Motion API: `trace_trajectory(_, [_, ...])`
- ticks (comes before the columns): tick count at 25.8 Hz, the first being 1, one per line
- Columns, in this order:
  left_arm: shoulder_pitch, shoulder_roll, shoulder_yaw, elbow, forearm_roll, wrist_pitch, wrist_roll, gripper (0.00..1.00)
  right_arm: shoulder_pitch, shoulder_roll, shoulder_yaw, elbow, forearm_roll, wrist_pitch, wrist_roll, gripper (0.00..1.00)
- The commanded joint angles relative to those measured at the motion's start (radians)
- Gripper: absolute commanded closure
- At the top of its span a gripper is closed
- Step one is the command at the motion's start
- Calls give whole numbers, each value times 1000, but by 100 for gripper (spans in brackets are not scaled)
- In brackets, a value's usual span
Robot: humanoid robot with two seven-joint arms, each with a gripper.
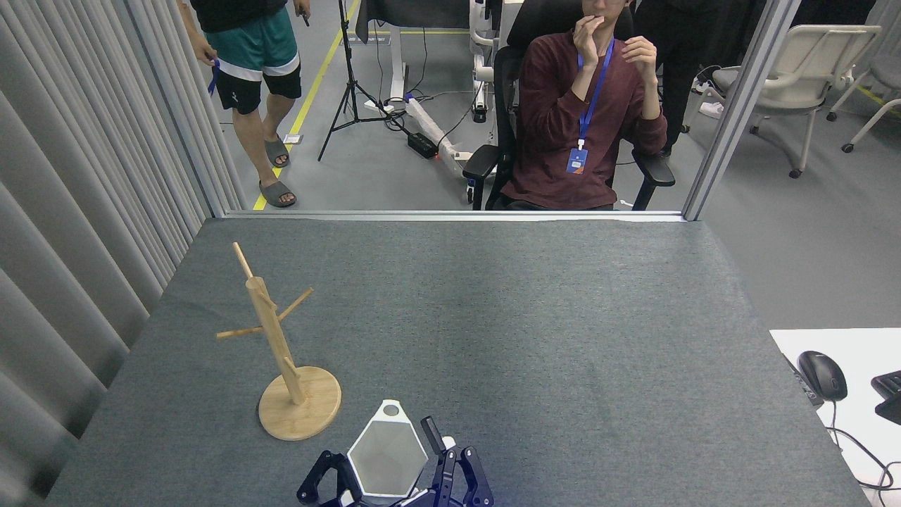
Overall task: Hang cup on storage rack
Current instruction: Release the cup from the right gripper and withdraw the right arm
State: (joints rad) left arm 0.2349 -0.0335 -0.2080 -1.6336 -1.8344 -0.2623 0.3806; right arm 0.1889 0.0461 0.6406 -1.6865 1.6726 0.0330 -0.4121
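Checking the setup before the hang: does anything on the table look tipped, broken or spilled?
Nothing stands out. The storage rack stands upright on its base, and the cup looks whole, mouth up, between dark fingers at the near edge.

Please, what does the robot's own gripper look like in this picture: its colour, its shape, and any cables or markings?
Only the gripper shows, at the bottom edge; the arm behind it is out of view. It is black with a dark blue sheen, built from slim angular bars joined as open linkages, with gaps between them. Small white parts sit near one finger. No cables or markings are visible.
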Motion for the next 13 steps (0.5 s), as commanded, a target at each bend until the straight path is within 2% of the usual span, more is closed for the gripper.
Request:
trace_trajectory(1, [0,0,1,5,-3,2,1,76,-8,3,-27,-39,-4,2,-30,2])
trace_trajectory(3, [0,3,2,3,-6,2,0,76,-32,9,-131,-41,-19,8,-36,2])
trace_trajectory(4, [0,0,4,1,-8,2,0,76,-48,11,-211,-41,-50,8,-30,2])
trace_trajectory(8, [0,6,16,-3,-5,3,3,76,-78,-5,-536,-21,-284,2,42,2])
trace_trajectory(10, [1,7,35,-6,-2,14,6,76,-78,-57,-690,50,-346,-12,75,2])
trace_trajectory(11, [1,6,47,-8,0,17,6,76,-66,-88,-737,85,-349,-25,87,2])
trace_trajectory(13, [1,6,64,-14,1,20,4,76,-25,-149,-743,103,-346,-65,102,2])
